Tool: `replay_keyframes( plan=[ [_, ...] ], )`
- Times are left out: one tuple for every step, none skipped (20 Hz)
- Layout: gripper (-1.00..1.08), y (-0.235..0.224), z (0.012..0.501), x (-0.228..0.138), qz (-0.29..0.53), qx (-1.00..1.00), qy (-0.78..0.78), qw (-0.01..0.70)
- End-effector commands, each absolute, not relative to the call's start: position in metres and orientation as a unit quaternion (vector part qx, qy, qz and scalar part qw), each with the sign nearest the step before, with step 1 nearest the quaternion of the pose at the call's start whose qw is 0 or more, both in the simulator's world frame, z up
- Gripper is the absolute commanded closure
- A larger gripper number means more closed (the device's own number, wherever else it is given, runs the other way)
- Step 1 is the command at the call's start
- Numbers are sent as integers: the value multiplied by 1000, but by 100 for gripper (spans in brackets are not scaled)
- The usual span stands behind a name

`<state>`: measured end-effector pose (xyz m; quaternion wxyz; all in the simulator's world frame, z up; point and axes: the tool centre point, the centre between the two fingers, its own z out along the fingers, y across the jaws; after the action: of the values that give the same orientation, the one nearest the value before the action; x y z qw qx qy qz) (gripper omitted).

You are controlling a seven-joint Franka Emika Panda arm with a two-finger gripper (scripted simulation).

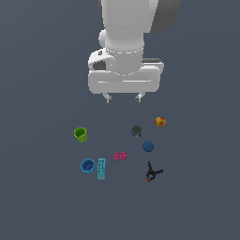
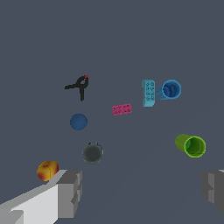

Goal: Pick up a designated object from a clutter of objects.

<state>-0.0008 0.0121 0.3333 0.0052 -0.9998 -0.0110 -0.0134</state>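
Note:
The designated object, a small orange-yellow fruit (image 1: 160,122) with a reddish patch, lies on the grey floor at the exterior view's right of the clutter; the wrist view shows the fruit (image 2: 47,170) just beside one grey fingertip (image 2: 70,192). My gripper (image 1: 123,98) hangs high above the scene, open and holding nothing, well apart from the fruit. In the wrist view the gripper (image 2: 142,192) spreads wide, with the dark grey round piece (image 2: 92,153) ahead of the gap.
The clutter includes a green cup (image 1: 80,134), blue cup (image 1: 87,165), cyan bar (image 1: 101,168), pink brick (image 1: 120,156), blue ball (image 1: 148,146), dark round piece (image 1: 136,131) and black-red clamp (image 1: 152,172).

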Motion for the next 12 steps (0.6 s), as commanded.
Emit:
replay_keyframes(
  plan=[
    [-92,12,333,-1,-13,-1000,-11,5],
    [-92,12,334,-1,-14,-1000,-11,5],
    [-92,12,335,0,-15,-1000,-12,5],
    [-92,13,336,0,-18,-1000,-14,5],
    [-92,14,339,1,-21,-1000,-16,5],
    [-92,14,342,2,-25,-1000,-18,4],
    [-92,15,345,3,-30,-999,-20,4],
    [-92,16,348,4,-33,-999,-22,4],
    [-92,16,350,4,-36,-999,-23,4],
    [-92,16,352,4,-37,-999,-23,4],
    [-92,16,352,4,-38,-999,-23,4],
    [-92,16,352,4,-37,-999,-22,4]
  ],
)
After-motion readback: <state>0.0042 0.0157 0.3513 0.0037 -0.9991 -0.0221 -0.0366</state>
